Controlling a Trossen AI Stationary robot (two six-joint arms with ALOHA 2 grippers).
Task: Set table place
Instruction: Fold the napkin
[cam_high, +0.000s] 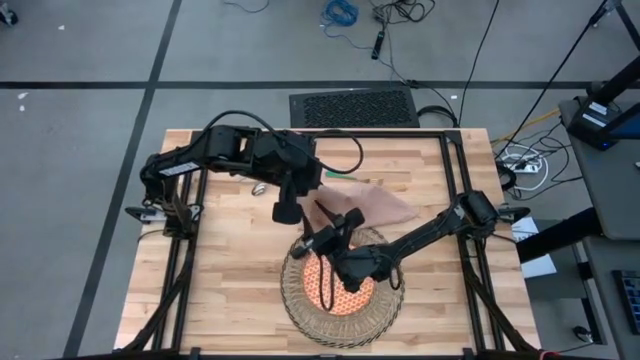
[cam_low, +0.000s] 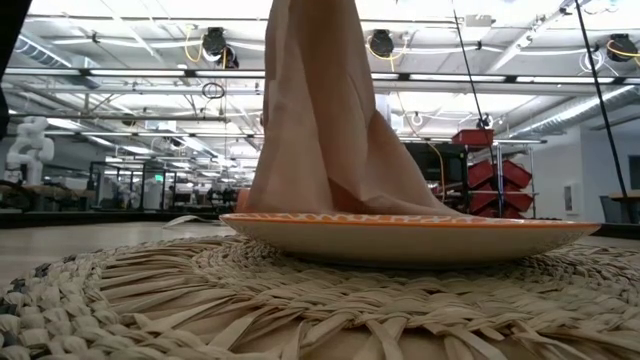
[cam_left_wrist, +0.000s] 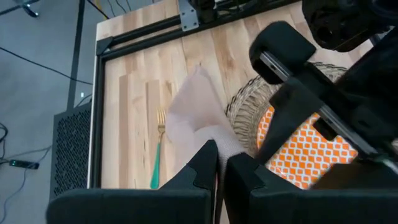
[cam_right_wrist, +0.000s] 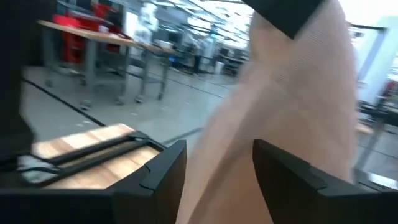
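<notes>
The beige napkin (cam_high: 365, 205) hangs from my left gripper (cam_left_wrist: 221, 163), which is shut on it above the table's middle. Its lower part spreads down by the far side of the orange-patterned plate (cam_low: 420, 232); whether it rests on the plate or behind it I cannot tell. The plate sits on the round woven placemat (cam_high: 340, 318). My right gripper (cam_right_wrist: 217, 163) points level above the plate and is open, one finger on each side of the hanging napkin (cam_right_wrist: 292, 106). A green-handled fork (cam_left_wrist: 157, 155) lies on the table (cam_high: 220, 290) beyond the napkin. My left gripper pinches the napkin's upper end (cam_left_wrist: 214, 138) between its two shut fingers, coming slanting down from the table's left. The cloth hangs below the fingers and widens downward. My right gripper has the napkin between its open fingers (cam_right_wrist: 163, 171); whether they touch it I cannot tell.
The black frame rails (cam_high: 455, 170) run along the table's far and side edges. A small shiny object (cam_high: 258, 188) lies on the wood under the left arm. Bare wood shows left of the placemat.
</notes>
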